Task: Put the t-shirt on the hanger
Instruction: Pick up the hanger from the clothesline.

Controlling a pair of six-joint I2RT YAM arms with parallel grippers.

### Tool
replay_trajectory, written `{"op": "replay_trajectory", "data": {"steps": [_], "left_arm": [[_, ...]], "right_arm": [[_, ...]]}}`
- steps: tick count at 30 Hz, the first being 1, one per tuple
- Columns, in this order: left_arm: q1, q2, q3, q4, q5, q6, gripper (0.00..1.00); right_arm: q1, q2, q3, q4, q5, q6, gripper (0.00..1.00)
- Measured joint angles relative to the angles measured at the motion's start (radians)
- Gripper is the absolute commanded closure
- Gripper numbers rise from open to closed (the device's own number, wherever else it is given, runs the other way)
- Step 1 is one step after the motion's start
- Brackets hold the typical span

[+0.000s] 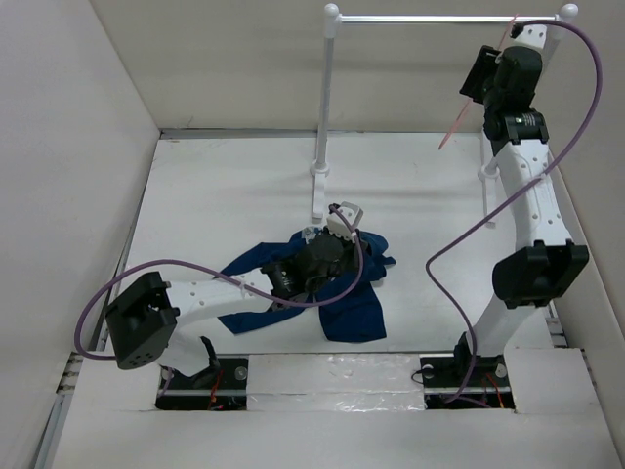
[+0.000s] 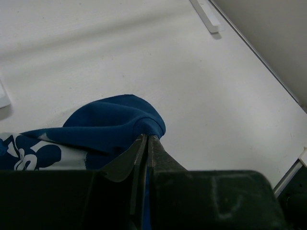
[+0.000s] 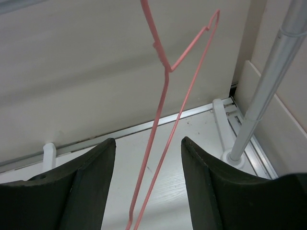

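Down on the desk (image 1: 225,186), the t-shirt (image 1: 347,308) lies crumpled toward the near edge, between the two arm bases and somewhat closer to the left one. Its heap spreads mostly from left to right, with one flap reaching back toward the bases. The left tool (image 2: 146,139) is clenched on a rounded fold of the t-shirt (image 2: 110,122), its fingers pressed together with cloth between them. In the left wrist view that fold bulges away from the tool, toward the far side of the desk. The white graphic (image 2: 29,153) shows on the cloth to the left of the pinch.

The right arm is raised high at the far right, up by the top bar of the white rack (image 1: 439,18). From above, the hanger (image 1: 469,103) shows edge-on as a thin pink line, its long axis slanting from beside the bar down and to the left, well above the desk. In the right wrist view, the hanger (image 3: 163,115) runs nearly upright, with its twisted neck at the top. The right tool (image 3: 148,140) is released, its fingers (image 3: 91,187) spread wide. The hanger's two wires pass between them and appear to touch neither. A rack pole (image 3: 268,91) stands to the right.
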Motion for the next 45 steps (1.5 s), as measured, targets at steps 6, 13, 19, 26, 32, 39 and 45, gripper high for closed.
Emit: {"op": "replay_trajectory", "data": {"steps": [6, 13, 19, 26, 32, 39, 45], "left_arm": [[-0.002, -0.013, -0.035, 0.012, -0.001, 0.001, 1.00], [-0.002, -0.017, -0.035, 0.020, -0.008, 0.006, 1.00], [-0.002, -0.017, -0.035, 0.021, -0.007, 0.008, 1.00], [-0.002, -0.017, -0.035, 0.023, -0.004, 0.008, 1.00], [-0.002, -0.017, -0.035, 0.023, -0.003, 0.008, 1.00], [-0.002, -0.017, -0.034, 0.023, -0.004, 0.008, 1.00], [-0.002, -0.018, -0.034, 0.023, -0.016, 0.014, 1.00]], "right_arm": [[0.002, 0.135, 0.127, -0.012, 0.028, -0.021, 0.44], [0.010, 0.164, 0.124, -0.008, 0.094, -0.045, 0.71], [0.009, 0.131, 0.043, 0.038, 0.121, -0.048, 0.93], [0.006, 0.102, 0.024, 0.043, 0.099, -0.050, 1.00], [-0.005, 0.031, -0.027, 0.045, 0.049, -0.050, 1.00], [-0.050, -0.090, -0.076, 0.056, -0.049, -0.039, 1.00], [-0.081, -0.154, -0.130, 0.066, -0.151, -0.020, 1.00]]}}
